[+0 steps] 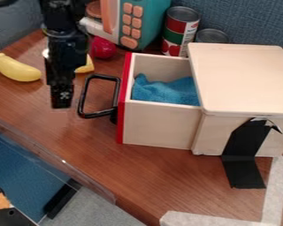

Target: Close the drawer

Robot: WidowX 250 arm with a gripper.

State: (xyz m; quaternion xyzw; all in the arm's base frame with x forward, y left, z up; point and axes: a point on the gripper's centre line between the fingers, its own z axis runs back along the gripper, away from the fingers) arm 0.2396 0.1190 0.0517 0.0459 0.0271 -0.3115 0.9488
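"Two tapes at the near side: a pale strip (277, 190) on the table (162, 176), and black tape (244, 170) running from the box (241, 79) down to the tabletop. Likely an anchor against sliding. Next item?"

"Drawer (162, 126): well out of the box, on its left side in the camera view. Red front (124, 110) faces left, blue cloth (167, 90) inside."

"Handle?"

"Black handle (84, 97), projecting from the red front towards the gripper (62, 100). Gap visible between the two; no contact."

"Gripper state?"

"Cannot tell how far open. Nothing seen in its hold. (Closing should need no grasp, so I would not fret over that.)"

"Step in hand, then?"

"Judged: lining up for the push. The closing stroke remains to be done."

"Next move?"

"Bring the gripper against the handle or the red front, then press level towards the box, straight along the drawer's line. Off-centre force might skew and jam it; a raised fold of cloth could snag under the box top."

"Farther back?"

"Banana (17, 69) at left, red ball (103, 47) behind the gripper. At the rear, a toy microwave (153, 22) and a tall can (180, 28). All outside the expected push path."
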